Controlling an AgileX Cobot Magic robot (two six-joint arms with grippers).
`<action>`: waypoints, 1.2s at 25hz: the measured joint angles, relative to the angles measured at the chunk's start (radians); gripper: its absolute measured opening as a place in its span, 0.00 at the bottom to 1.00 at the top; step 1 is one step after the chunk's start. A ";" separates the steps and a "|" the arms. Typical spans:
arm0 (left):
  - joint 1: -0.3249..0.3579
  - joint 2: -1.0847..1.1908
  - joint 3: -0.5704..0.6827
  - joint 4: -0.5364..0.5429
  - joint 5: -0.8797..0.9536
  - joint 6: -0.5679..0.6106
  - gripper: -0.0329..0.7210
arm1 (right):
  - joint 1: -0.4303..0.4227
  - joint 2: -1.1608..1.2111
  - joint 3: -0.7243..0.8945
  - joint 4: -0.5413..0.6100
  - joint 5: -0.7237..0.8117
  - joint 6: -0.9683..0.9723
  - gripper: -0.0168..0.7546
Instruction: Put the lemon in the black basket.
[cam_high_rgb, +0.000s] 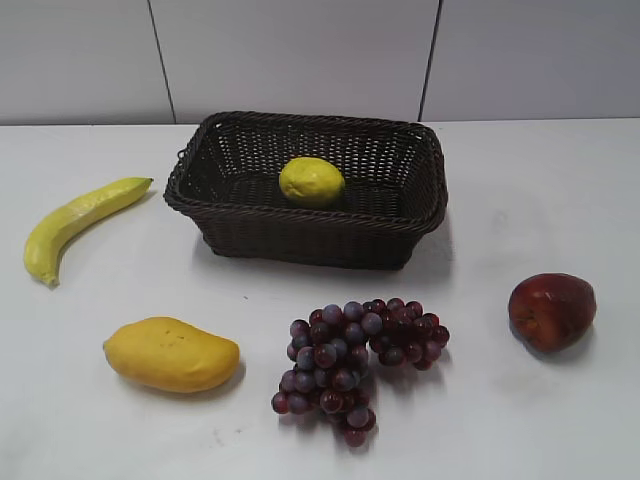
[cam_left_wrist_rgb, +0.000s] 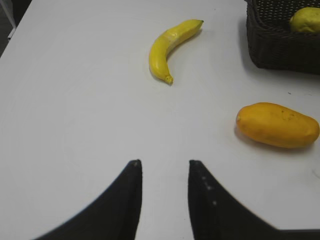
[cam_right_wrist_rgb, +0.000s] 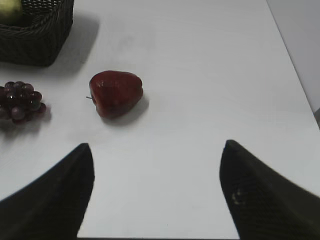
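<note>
Item, foreground: cluster of dark purple-red grapes (cam_high_rgb: 355, 362), loose on the white tabletop (cam_high_rgb: 530, 420), nearest the exterior camera.

Item, task object: small roundish yellow-green lemon (cam_high_rgb: 311, 182), lying inside the large rectangular dark woven wicker basket (cam_high_rgb: 300, 238), on its floor toward the back wall, clear of the braided rim. Placement judged complete.

Item, surrounding: oval orange-yellow mango (cam_high_rgb: 172, 353) at front left; long curved yellow banana (cam_high_rgb: 76, 222) left of the basket; dark red apple (cam_high_rgb: 551, 311) at right, well apart from it.

Item, left gripper (cam_left_wrist_rgb: 164, 172): fingers narrowly parted, holding nothing, high over bare tabletop.

Item, right gripper (cam_right_wrist_rgb: 156, 165): fingers spread wide, empty, apple ahead of them.

Handling note: what remains is likely only staying clear; keep both arms back and high, away from the rim, so the basket is not nudged.
</note>
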 joint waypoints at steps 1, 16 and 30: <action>0.000 0.000 0.000 0.000 0.000 0.000 0.36 | 0.000 -0.011 0.000 0.000 0.000 0.000 0.79; 0.000 0.000 0.000 0.000 0.000 0.000 0.36 | 0.000 -0.021 0.000 0.000 0.000 0.000 0.79; 0.000 0.000 0.000 0.000 0.000 0.000 0.36 | 0.000 -0.021 0.000 0.000 0.000 0.000 0.79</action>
